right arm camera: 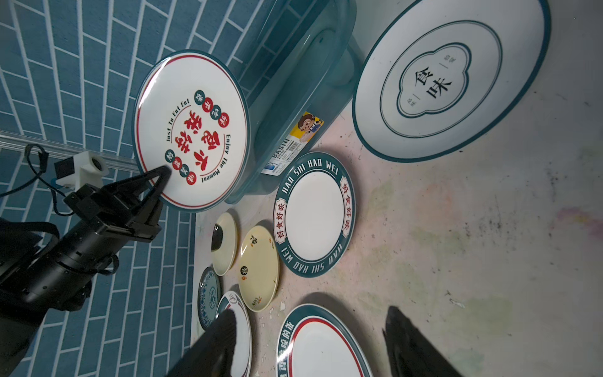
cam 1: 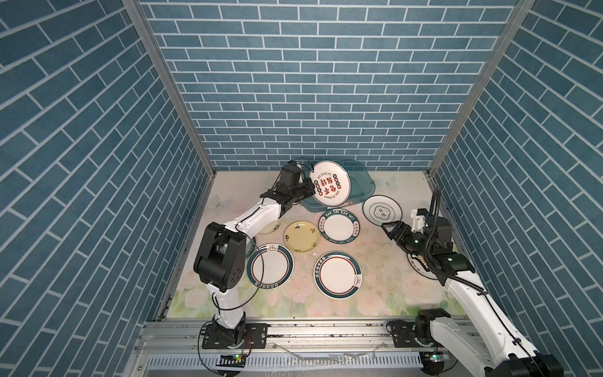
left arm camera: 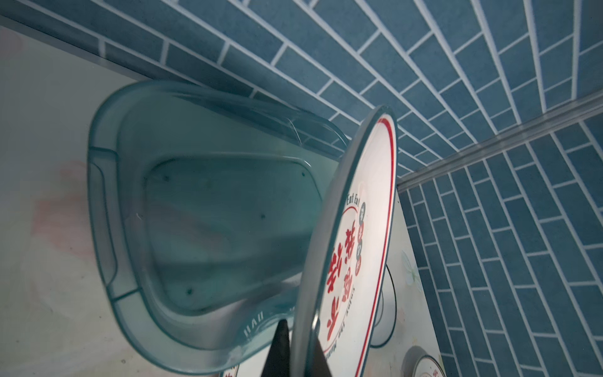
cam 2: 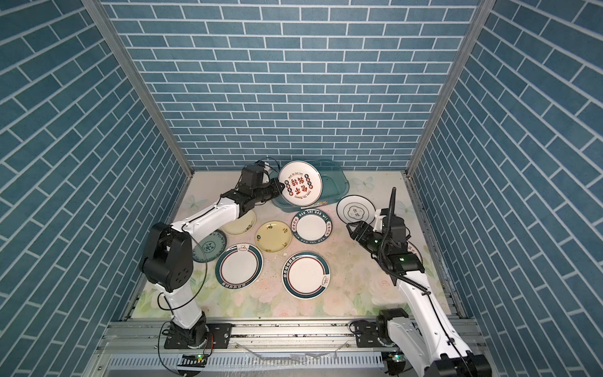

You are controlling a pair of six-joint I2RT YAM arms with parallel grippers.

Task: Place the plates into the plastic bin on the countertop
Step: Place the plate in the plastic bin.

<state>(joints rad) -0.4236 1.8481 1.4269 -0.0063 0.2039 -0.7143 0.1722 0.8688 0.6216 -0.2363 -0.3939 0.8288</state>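
Pinching red-lettered plate (cam 1: 329, 183) by its rim in left jaws, tilted on edge over empty teal plastic bin (cam 1: 362, 182) at table (cam 1: 375, 261) far edge, likely for sliding in. Holding right jaws wide, empty, near right edge. Other plates (cam 1: 336, 227) flat.

Blue brick-patterned walls (cam 1: 310, 81) close the scene on the left, far and right, joined by two aluminium corner posts (cam 1: 173, 88). An aluminium rail (cam 1: 326, 328) runs along the near edge, a slotted pale cable duct (cam 1: 326, 361) just nearer. Small white chips (cam 1: 314, 254) lie mid-scene.
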